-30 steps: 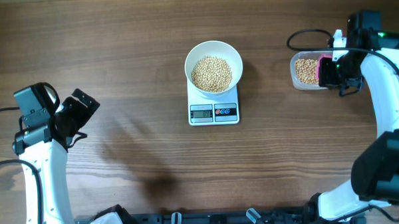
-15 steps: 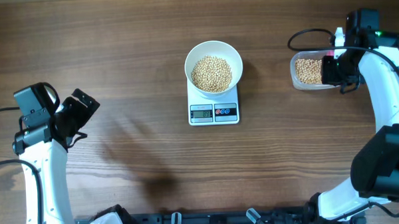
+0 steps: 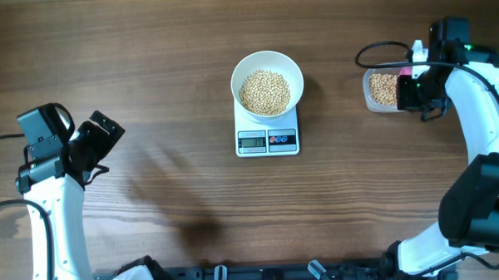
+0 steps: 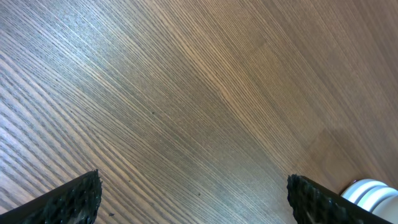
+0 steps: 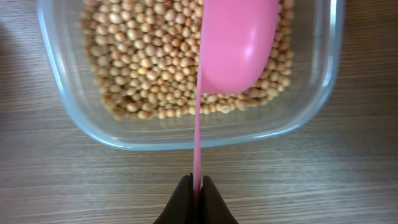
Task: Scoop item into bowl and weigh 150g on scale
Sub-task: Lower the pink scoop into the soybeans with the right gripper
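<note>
Scoop [image 5: 233, 43] clamped in right hand [image 5: 194, 193], maybe touching tub [image 5: 62, 118] beans [image 5: 143, 56]; overhead barely shows it. Left hand [image 4: 194, 198] apart.

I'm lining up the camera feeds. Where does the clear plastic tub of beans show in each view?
Overhead: clear tub near the right edge.
Left wrist: not in it.
Right wrist: fills the upper half, beans inside.
Shared landmark: the pink scoop in the right gripper, over the tub in both.
</note>
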You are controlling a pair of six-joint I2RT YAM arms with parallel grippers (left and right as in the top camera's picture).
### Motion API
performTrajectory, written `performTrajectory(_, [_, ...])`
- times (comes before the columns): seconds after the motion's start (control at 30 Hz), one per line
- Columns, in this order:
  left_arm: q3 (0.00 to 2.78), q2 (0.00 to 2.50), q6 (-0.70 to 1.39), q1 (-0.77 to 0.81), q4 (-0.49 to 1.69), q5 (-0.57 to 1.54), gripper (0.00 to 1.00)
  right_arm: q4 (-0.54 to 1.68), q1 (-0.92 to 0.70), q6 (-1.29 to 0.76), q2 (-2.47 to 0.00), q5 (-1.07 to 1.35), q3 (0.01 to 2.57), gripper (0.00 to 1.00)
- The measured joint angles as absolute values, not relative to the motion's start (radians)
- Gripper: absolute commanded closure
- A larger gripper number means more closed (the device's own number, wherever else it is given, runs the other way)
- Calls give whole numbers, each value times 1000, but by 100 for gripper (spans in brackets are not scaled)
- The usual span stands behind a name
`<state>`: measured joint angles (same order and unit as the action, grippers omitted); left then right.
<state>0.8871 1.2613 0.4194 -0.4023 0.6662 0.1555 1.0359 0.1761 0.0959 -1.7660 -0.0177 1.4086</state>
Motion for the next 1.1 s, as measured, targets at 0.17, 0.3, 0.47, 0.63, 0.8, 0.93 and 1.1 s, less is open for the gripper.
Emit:
performTrajectory(0.17, [887, 1261, 419, -402, 666, 155, 0, 1036, 168, 96, -1766, 30, 1409, 96])
performTrajectory(0.3, [887, 1261, 419, -402, 666, 155, 0, 1034, 160, 97, -1766, 60, 1404, 96])
performTrajectory(0.47, [887, 1261, 419, -402, 666, 155, 0, 1012, 160, 100, -1766, 79, 1345, 96])
performTrajectory(0.63, [887, 1261, 419, -402, 666, 156, 0, 1007, 160, 100, -1766, 126, 1320, 96])
performTrajectory(0.8, [887, 1261, 419, -402, 666, 155, 0, 1007, 160, 99, -1766, 204, 1317, 96])
performTrajectory(0.93, [887, 1261, 419, -402, 666, 155, 0, 1007, 160, 95, -1766, 254, 1317, 95])
performTrajectory(1.1, [887, 1261, 419, -402, 667, 155, 0, 1001, 164, 80, -1766, 282, 1317, 96])
